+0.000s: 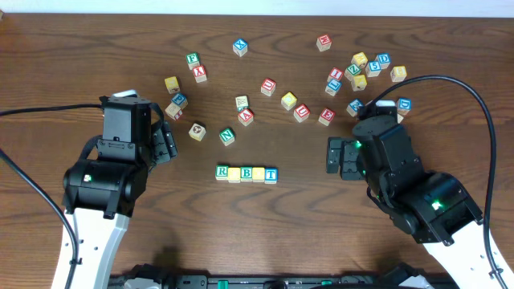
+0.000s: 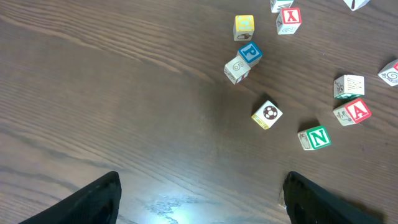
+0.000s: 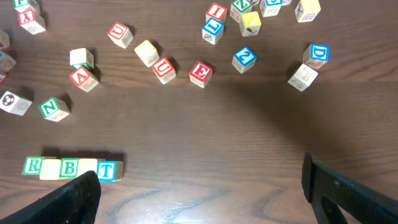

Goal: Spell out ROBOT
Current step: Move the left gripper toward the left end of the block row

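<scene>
Left gripper (image 2: 202, 199): we see its jaws wide, gripping nothing, with the green N cube (image 2: 318, 137) lying ahead of them. Centre: the ROBOT row (image 1: 246, 173), five touching cubes from R cube (image 1: 222, 172) to T cube (image 1: 271, 174), lies between both grippers. Right gripper (image 3: 199, 193): we find its jaws wide and empty, the row just ahead of one finger (image 3: 71, 199).

**Table** (image 1: 96, 48): dark brown wood with streaked grain, smooth, with a faint sheen. **ROBOT row** (image 1: 246, 173) and the loose cubes (image 1: 289, 101) beyond the row: pale bare wood with matt painted faces. **Left gripper** (image 2: 200, 194) and right gripper (image 3: 200, 182): matt black, plastic-looking fingers. **Arm links** (image 1: 88, 245) either side of the row: smooth white.
</scene>
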Action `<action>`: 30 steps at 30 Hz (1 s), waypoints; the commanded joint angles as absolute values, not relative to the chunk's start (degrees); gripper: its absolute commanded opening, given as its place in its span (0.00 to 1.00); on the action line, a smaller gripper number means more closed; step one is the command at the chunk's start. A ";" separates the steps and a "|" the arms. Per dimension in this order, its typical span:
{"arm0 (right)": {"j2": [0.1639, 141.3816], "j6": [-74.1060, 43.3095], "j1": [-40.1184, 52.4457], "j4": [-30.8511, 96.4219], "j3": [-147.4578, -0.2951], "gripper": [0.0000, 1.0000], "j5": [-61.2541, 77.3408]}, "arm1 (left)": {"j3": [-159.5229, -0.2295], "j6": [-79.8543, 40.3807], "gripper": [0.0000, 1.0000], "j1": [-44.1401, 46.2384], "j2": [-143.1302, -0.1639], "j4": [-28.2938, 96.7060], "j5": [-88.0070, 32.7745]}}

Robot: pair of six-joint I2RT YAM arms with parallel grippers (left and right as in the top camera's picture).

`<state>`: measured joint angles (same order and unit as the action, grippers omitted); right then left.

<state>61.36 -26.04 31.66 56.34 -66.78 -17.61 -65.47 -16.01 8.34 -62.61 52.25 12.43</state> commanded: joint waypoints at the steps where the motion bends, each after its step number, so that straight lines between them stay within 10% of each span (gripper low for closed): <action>1: 61.14 -25.65 31.44 56.58 -66.57 0.99 -17.61 | -66.61 -15.05 0.82 8.10 -62.48 52.27 13.56; 9: 61.14 -25.65 31.44 56.58 -66.57 0.99 -17.61 | -66.54 -15.05 0.79 8.10 -62.54 52.60 13.56; 12: 61.14 -25.65 31.44 56.58 -66.57 0.99 -17.61 | -65.28 -15.07 0.35 8.10 -63.29 52.64 13.52; 18: 61.19 -25.65 31.44 56.58 -66.57 0.99 -17.58 | -62.57 -15.03 0.08 8.12 -68.14 51.29 6.68; 30: 61.19 -25.65 31.44 56.60 -66.57 0.99 -17.58 | -62.52 -13.93 0.07 8.56 -84.27 45.34 -3.60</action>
